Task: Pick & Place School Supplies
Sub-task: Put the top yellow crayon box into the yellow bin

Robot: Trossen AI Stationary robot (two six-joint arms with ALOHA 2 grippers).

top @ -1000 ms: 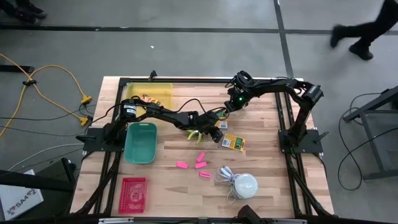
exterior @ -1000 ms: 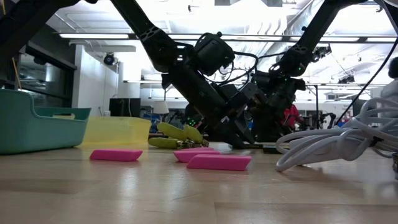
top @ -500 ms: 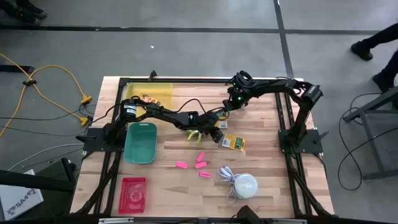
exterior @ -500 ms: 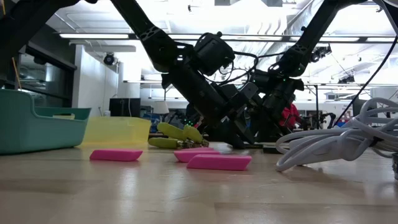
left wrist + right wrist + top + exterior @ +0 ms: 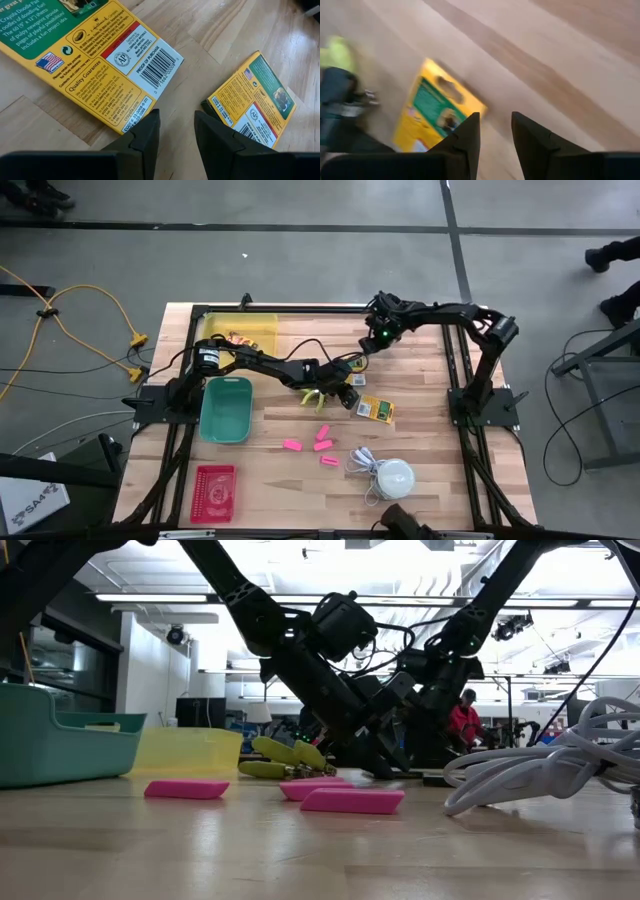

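The left tool (image 5: 172, 131) is hovering low over the bench (image 5: 440, 470) with its fingers parted and gripping nothing, two yellow-and-green boxes (image 5: 95, 60) lying flat just ahead of its tips, one to each side. The right tool (image 5: 492, 131), also parted and empty, is hanging above one of those two boxes. The teal bin (image 5: 226, 409) is showing nothing inside, the yellow bin (image 5: 252, 332) is holding small bits I can't make out, and the left arm is stretching low across the middle.
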